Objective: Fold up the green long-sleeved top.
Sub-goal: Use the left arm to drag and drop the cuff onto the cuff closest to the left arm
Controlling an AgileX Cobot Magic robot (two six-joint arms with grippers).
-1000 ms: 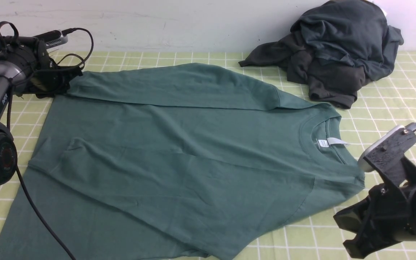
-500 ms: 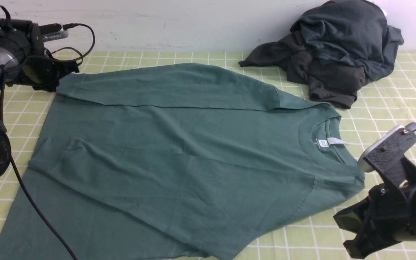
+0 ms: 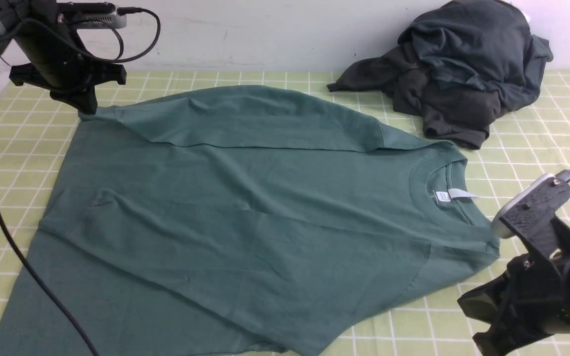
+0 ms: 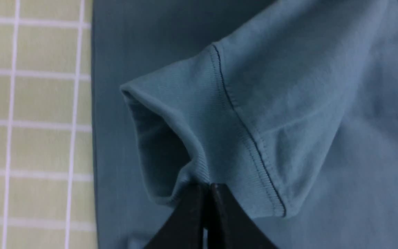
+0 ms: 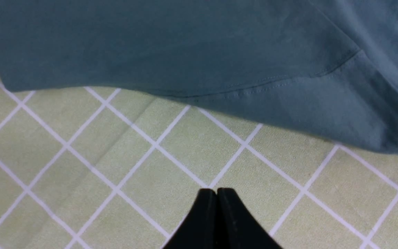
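One end effector, the left (image 4: 210, 188), pinches the cuff of the green long-sleeved top (image 3: 285, 198) near the table's (image 3: 537, 148) far left corner. The top spreads from the left edge past the middle. The right end effector (image 5: 217, 190) is closed, holding nothing, beside the top.

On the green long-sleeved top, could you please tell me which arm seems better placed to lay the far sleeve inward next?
Probably the left: its gripper is shut on that sleeve's cuff, while the right gripper is shut over bare tablecloth.
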